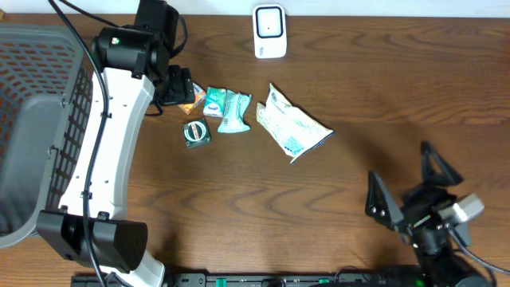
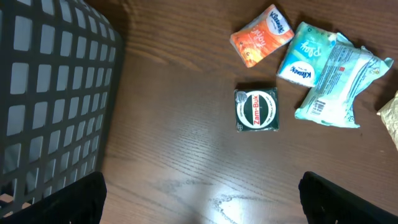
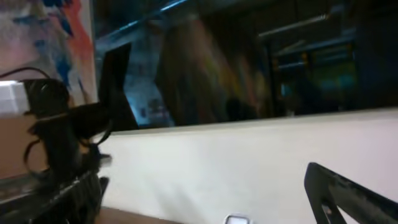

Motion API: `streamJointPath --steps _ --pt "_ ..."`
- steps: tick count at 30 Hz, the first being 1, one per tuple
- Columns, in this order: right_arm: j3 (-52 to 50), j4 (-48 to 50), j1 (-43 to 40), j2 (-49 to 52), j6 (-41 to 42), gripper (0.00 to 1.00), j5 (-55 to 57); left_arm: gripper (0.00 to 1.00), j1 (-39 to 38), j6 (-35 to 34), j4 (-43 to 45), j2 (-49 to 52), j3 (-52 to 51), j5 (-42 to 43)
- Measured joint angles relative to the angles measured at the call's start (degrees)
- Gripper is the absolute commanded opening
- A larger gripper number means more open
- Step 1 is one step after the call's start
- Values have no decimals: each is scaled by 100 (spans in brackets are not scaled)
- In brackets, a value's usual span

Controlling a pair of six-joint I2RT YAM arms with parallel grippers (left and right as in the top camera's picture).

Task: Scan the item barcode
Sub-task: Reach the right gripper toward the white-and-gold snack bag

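1. From overhead, my left wrist covers part of the orange Kleenex pack (image 2: 261,36), which shows whole only in my left wrist view
2. The dark mesh basket (image 1: 36,119) runs off the left edge of the overhead view, so I cannot see all of it
3. My left wrist view shows only a sliver of the crinkled white-and-green bag (image 1: 293,127), at its right edge
4. My right wrist view faces a pale wall and a blurred, dark room, and nothing there is sharp enough to name
5. I cannot make out a barcode on any item; the print on the white-and-teal tissue pack (image 2: 341,87) is too small to read
6. Five items lie near the middle of the wooden table (image 1: 239,207): the orange pack, a blue-green Kleenex pack (image 2: 306,55), the white-and-teal pack touching it, one green Zam-Buk box (image 2: 256,110) just in front of them, and the bag to their right
7. One white scanner (image 1: 269,32) stands at the far edge, apart from the items
8. My left gripper (image 2: 200,194) hangs released, jaws wide, over the bare wood by the Zam-Buk box
9. My right gripper (image 1: 401,169) is spread wide and empty, well apart from everything, near the right front of the table
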Motion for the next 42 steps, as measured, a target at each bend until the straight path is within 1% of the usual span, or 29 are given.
streamJointPath --steps 4,7,9,14,19,22,26,28,32,37,42 --pt "1027 -1128 0 933 -723 99 -118 98 0 0 0 0 -2 -2" --pt "1491 -1683 0 1606 -1054 99 -256 98 0 0 0 0 -2 0" --pt "1674 -1882 0 2083 -1180 99 -380 98 0 0 2 0 -2 -4" --pt "1856 -2015 0 3272 -1331 99 -636 98 0 0 0 0 -2 -2" --pt "2127 -2455 7 4205 -1379 99 -828 98 0 0 -2 0 -2 -2" --pt "2527 -2756 39 4605 -1436 99 -896 97 0 0 -2 0 -2 -2" --pt "3178 -3410 238 5014 -1698 99 -931 98 0 0 0 0 -2 -2" --pt "3460 -3803 348 5187 -1825 99 -944 98 0 0 0 0 -2 -2" --pt "3982 -5003 590 5587 -2092 99 -953 98 0 0 -2 0 -2 -2" --pt "4079 -5678 828 5882 -2221 99 -951 98 0 0 -2 0 -2 -2" --pt "4081 -5991 857 5914 -2238 99 -949 98 0 0 -2 0 -2 -2"
